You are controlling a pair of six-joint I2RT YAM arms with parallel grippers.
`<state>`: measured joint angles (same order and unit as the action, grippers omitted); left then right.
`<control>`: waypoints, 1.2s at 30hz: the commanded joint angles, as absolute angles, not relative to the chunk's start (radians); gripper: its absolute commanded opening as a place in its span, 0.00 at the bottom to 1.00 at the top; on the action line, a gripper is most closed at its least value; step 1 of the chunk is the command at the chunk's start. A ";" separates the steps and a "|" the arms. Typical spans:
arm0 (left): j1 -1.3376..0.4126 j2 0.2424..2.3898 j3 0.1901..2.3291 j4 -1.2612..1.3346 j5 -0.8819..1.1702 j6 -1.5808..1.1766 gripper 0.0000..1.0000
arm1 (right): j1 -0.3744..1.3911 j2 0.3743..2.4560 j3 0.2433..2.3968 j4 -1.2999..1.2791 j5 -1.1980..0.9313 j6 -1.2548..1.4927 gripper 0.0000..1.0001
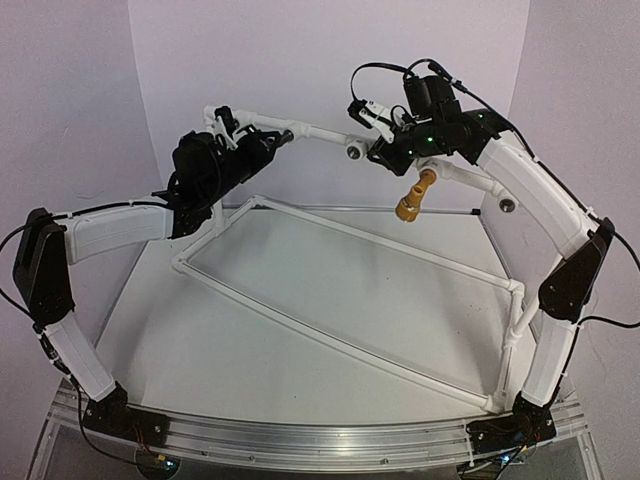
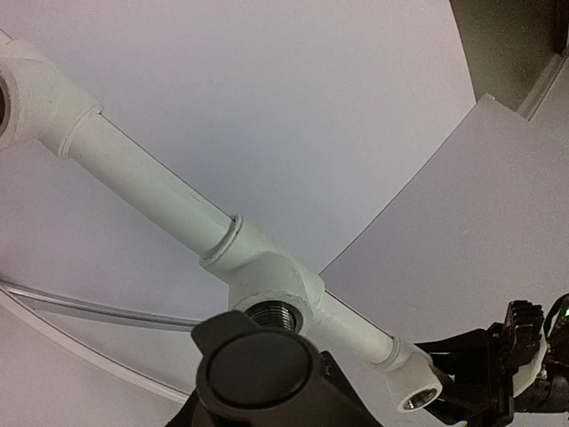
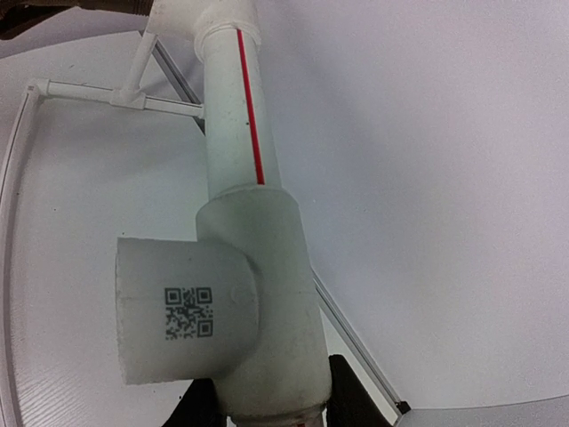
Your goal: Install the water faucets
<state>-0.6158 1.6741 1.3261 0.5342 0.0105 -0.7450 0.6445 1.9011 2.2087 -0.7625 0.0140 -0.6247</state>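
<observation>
The matte black faucet [image 1: 272, 143] is in my left gripper [image 1: 258, 148], which is shut on it at the raised white pipe. In the left wrist view its round black end [image 2: 258, 366] sits right before a threaded metal socket [image 2: 271, 313]; I cannot tell whether they touch. The brass-yellow faucet [image 1: 413, 198] hangs screwed into a pipe fitting at the back right. My right gripper [image 1: 385, 152] is shut on the white pipe [image 3: 267, 356] beside a tee marked with a QR code [image 3: 188, 313], with fingers [image 3: 351, 396] on both sides.
A white pipe frame [image 1: 350, 235] lies across the table and rises at the back. Open sockets show on the raised pipe [image 1: 355, 150], at the right [image 1: 507, 205] and in the left wrist view [image 2: 418, 391]. White walls close in behind and at the sides.
</observation>
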 commanded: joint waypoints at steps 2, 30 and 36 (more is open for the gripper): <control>-0.623 1.729 1.349 0.690 0.101 -0.366 0.00 | 0.724 1.963 2.147 -0.746 -0.089 -0.348 0.00; -0.476 1.736 1.293 0.678 0.670 0.884 0.00 | 0.719 1.939 2.109 -0.740 -0.070 -0.378 0.00; -0.476 1.707 1.256 0.701 0.625 0.823 0.21 | 0.702 1.941 2.115 -0.738 -0.073 -0.363 0.00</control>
<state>-0.5179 1.6787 1.2568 0.6809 0.3267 0.0109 0.6697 1.8857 2.1632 -0.7342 0.0376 -0.6148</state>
